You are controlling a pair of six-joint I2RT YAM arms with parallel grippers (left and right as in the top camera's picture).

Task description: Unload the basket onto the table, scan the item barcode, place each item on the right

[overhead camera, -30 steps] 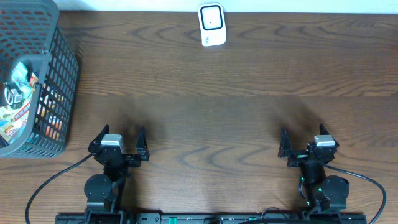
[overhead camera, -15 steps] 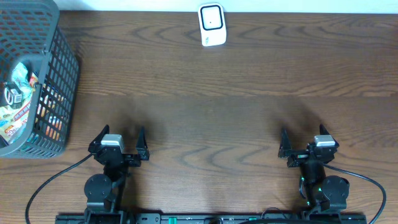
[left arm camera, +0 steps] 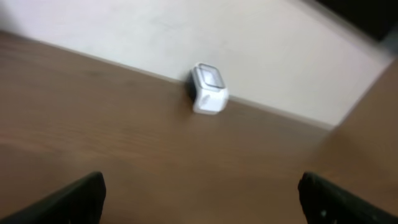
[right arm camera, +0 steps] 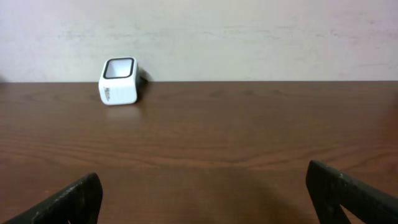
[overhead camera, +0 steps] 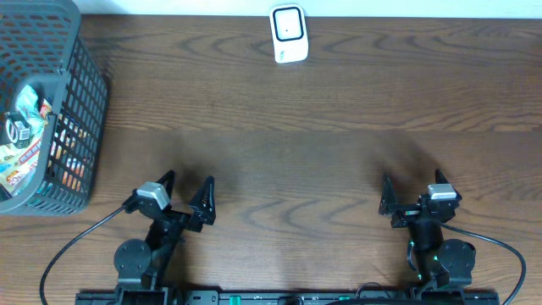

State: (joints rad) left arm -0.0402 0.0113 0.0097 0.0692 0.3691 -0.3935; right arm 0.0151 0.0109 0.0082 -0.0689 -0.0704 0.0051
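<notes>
Packaged items (overhead camera: 21,144) sit unpicked in the mesh basket (overhead camera: 85,102). Left gripper (overhead camera: 188,180) and right gripper (overhead camera: 412,180) stand apart and empty, ready to fetch one for the barcode scanner (overhead camera: 288,34).

— Any lettering you can make out?
— None legible. The white scanner (right arm camera: 118,81), upper left in the right wrist view, has a small dark marking on its side, too tiny to read.
— And the basket (overhead camera: 85,127) at the overhead view's left edge?
— The packets (overhead camera: 19,157) inside show colourful print, but no readable word.
</notes>
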